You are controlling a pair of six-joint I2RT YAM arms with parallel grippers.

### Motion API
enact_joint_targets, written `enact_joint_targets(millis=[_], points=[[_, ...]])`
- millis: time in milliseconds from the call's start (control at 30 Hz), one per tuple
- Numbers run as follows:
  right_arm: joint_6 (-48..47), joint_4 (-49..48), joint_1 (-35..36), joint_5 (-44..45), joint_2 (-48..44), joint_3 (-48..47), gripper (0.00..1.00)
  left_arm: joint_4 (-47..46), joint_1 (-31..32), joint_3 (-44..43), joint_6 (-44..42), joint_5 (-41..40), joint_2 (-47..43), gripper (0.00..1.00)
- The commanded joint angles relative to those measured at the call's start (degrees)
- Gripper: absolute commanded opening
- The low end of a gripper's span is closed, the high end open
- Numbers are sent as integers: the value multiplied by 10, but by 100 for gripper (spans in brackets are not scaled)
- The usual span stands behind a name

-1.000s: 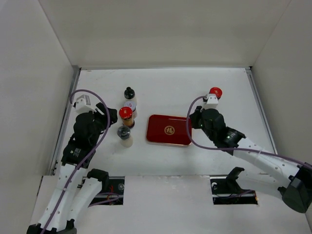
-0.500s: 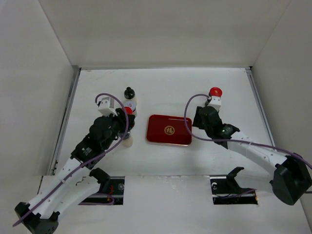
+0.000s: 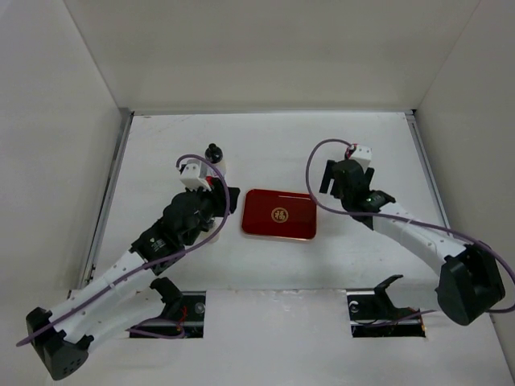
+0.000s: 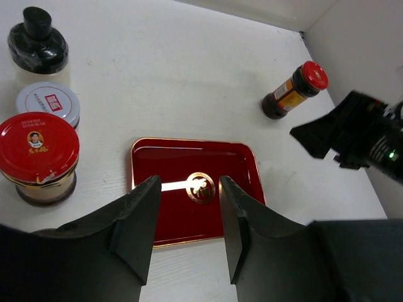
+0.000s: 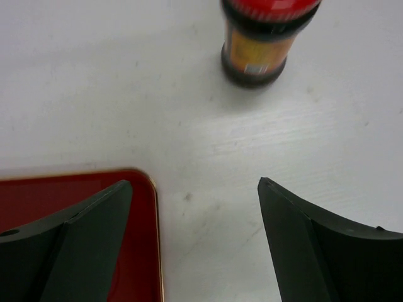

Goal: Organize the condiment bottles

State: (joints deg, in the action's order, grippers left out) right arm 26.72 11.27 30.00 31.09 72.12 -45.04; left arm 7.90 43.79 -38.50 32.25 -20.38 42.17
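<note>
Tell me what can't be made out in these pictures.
Top view: the left arm mostly covers the red-lidded jar and silver-capped jar; only the black-capped bottle shows clearly.
Top view: the right arm mostly covers the red-capped sauce bottle.
Right wrist view: that bottle's cap is cut by the top edge.
Left wrist view: lid lettering too small to read.

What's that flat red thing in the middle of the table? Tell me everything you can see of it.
The red tray is a shallow, glossy rectangle with rounded corners, a thin gold rim and a round gold emblem at its centre. It looks like lacquered plastic or metal. It lies flat near the middle of the white table, with nothing standing in it.
</note>
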Motion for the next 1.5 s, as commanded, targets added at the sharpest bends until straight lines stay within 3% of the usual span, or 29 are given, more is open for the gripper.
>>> enact_joint_targets(millis=[0,133,233,433,633,767,900,1000,1467], points=[[-28,-5,-38,23,-18,-63,90,-61,16,-3,-15,-10,3,42],[-40,-1,-90,23,11,-97,100,-75,28,0,-15,-10,20,56],[-48,-11,-125,-8,65,-137,100,-77,34,-3,-17,-10,33,60],[-66,-18,-162,-64,166,-220,100,-78,31,0,-18,-10,34,62],[-69,-26,-180,-82,213,-231,100,-76,27,0,-18,-10,42,63],[-72,-33,-184,-80,230,-233,88,-76,27,-1,-18,-10,47,62],[-72,-45,-185,-75,225,-231,65,-75,27,-3,-18,-22,46,62],[-79,-63,-182,-61,200,-222,55,-70,26,-3,-18,-33,43,62],[-109,-82,3,-19,27,-138,54,38,-30,-40,-18,-112,29,66]])
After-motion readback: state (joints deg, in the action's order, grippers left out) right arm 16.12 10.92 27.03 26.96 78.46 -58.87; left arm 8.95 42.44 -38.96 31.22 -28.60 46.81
